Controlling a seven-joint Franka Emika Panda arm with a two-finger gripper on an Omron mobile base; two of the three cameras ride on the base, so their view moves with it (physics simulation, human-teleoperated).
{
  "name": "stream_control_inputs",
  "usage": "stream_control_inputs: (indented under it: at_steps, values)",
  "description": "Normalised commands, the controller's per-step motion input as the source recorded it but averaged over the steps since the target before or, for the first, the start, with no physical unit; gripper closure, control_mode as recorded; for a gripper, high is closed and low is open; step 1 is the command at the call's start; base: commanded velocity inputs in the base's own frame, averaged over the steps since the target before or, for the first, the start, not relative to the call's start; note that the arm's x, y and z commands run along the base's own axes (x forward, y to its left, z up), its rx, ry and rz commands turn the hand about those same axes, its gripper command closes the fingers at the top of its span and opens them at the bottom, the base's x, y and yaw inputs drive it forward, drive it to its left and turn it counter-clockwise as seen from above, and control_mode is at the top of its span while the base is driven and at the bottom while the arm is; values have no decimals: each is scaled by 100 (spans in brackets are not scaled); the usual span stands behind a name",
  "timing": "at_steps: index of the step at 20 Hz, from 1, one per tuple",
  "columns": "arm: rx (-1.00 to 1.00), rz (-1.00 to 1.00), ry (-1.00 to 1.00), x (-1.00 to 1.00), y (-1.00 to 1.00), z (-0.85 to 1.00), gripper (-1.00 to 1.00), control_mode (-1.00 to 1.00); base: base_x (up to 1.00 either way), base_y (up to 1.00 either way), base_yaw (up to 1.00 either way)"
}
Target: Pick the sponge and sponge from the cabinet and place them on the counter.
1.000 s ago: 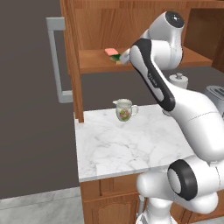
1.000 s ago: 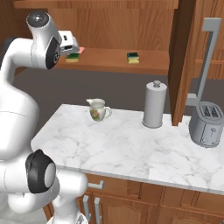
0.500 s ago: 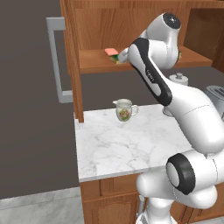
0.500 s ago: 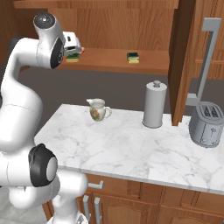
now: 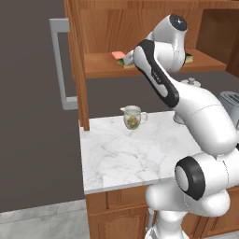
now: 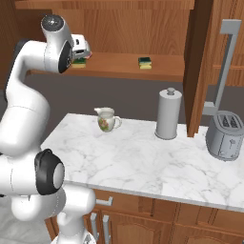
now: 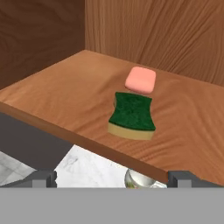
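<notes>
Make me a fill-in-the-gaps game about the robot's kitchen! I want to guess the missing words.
1. The sponge near the fingers lies on the cabinet's wooden ____.
2. Right behind that sponge lies a flat ____ block.
3. The floral jug stands on the white marble ____.
4. Beside the paper towel roll, at the counter's far right end, stands a grey ____.

Missing words: shelf; pink; counter; toaster

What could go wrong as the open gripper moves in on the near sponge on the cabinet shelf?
1. The pink block lies just behind the sponge; a deep reach could shove or catch it.
2. The sponge sits near the shelf front edge, so a nudge might tip it off, toward the jug below.
3. The gripper, open, may clip the shelf edge.
</notes>
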Motion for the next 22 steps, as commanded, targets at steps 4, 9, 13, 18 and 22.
stream_control_inputs:
  at_steps: [4,9,13,18,22]
  values:
    - [0,0,0,20,0,-4,-100,-100,0,0,0]
    - [0,0,0,22,2,-8,-100,-100,0,0,0]
    - [0,0,3,19,5,-11,-100,-100,0,0,0]
    - [0,0,4,18,5,-13,-100,-100,0,0,0]
    - [0,0,5,19,4,-11,-100,-100,0,0,0]
